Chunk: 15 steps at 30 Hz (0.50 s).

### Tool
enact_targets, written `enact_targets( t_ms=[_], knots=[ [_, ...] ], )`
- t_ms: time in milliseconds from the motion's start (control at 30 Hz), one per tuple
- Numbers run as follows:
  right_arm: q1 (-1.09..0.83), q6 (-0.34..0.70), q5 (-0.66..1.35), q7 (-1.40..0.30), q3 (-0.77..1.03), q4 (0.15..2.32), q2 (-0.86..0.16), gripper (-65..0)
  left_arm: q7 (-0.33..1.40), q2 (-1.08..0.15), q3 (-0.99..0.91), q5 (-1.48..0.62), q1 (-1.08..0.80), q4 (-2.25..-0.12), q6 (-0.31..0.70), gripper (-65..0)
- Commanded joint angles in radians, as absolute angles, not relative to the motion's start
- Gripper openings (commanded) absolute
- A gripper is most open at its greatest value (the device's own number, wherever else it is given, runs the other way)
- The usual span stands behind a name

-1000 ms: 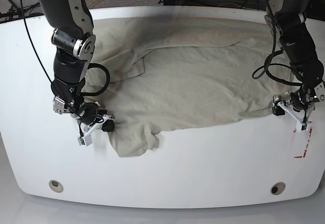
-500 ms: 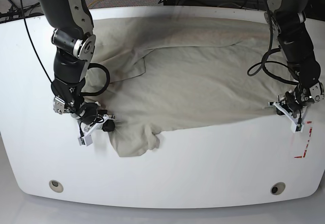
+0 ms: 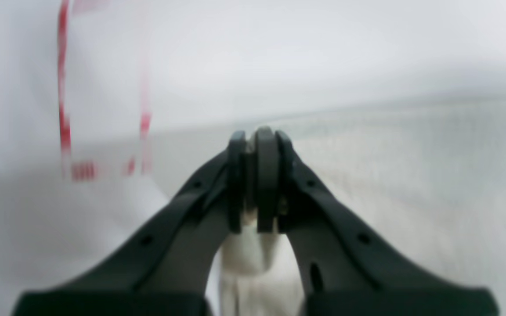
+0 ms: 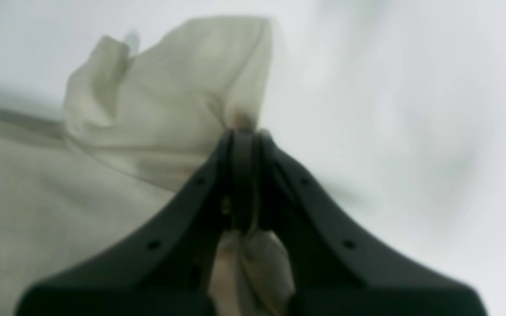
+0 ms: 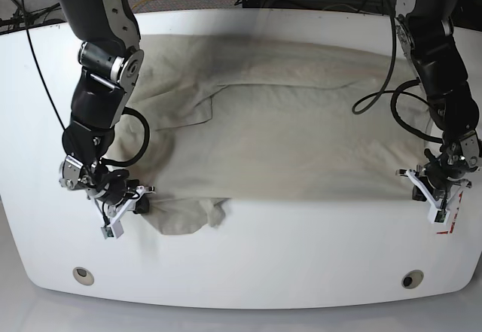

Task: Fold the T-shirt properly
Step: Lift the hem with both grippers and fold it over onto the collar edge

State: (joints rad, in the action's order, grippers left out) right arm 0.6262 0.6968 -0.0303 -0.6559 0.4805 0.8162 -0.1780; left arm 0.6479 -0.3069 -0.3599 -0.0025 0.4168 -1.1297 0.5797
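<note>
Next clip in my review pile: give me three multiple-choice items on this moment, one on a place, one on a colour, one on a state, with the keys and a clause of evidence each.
1. Where does the T-shirt lie?
A. Spread on the white table
B. Hanging off the far edge
C. Rolled up on the floor

2. What colour are the dashed marks on the table by the left tool?
A. Blue
B. Red
C. Green

3. What state is the right tool in?
A. Wide open above the cloth
B. Shut on nothing
C. Shut on a pinch of the T-shirt

Key: 1 A, the base view shows it spread over the tabletop. 2 B, red dashes show in the left wrist view. 3 C, fabric sits between the closed fingers in the right wrist view.
</note>
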Motion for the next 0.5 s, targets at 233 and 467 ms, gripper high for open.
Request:
enact_targets(
  t_ms=[233,467],
  knots=[
    [0.628,0.698,-0.013,-0.826,0.481,1.047,-0.199,-65.0,0.69,-0.329,-0.369,-0.015,0.397,-1.33,0.591,-62.6],
    [0.513,0.698,-0.01,-0.981,0.481,1.283,-0.191,-65.0,0.702,-0.329,-0.371,-0.015,0.315,-1.445,0.591,-62.6]
  ],
)
